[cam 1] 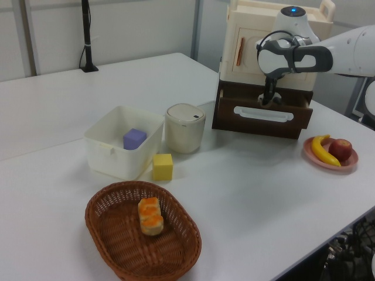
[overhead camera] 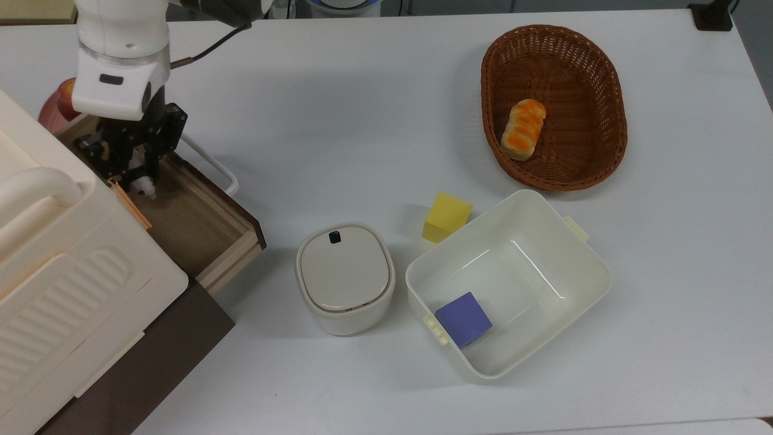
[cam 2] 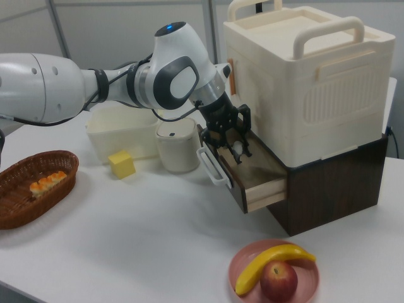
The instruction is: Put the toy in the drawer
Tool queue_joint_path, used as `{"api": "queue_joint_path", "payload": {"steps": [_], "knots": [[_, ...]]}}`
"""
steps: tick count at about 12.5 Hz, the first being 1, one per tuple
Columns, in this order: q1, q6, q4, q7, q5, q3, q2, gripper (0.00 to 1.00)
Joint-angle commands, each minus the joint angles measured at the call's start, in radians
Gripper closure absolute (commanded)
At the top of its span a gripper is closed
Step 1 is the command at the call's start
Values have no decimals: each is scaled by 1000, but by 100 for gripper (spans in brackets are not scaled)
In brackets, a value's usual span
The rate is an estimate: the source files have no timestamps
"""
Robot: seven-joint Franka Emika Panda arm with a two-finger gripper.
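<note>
Over the open drawer [overhead camera: 181, 223], the gripper [overhead camera: 140, 181] hung with its jaws clamped on the toy [overhead camera: 144, 187], just above the wood floor. Carry looked done; release and retreat were left.

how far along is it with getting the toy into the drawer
Done: the drawer is pulled open, and the gripper has the toy pinched and carried above the drawer's inside; the right view shows the same. In hand: the toy is held, not lying on the drawer floor. Left: let go so it drops in, then pull the arm clear.
</note>
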Motion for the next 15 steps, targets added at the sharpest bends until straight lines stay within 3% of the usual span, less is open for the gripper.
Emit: {"api": "queue_joint_path", "payload": {"steps": [1,3,5,6,7,11,15], "knots": [[3,0,17,36,20,-1,0,42],[10,-3,16,105,20,2,-3,29],[18,-36,16,162,21,13,-35,26],[41,-120,17,209,47,14,-62,5],[52,-186,20,253,88,14,-91,0],[110,-444,46,436,161,14,-164,0],[163,-534,43,1015,201,13,-196,0]]}}
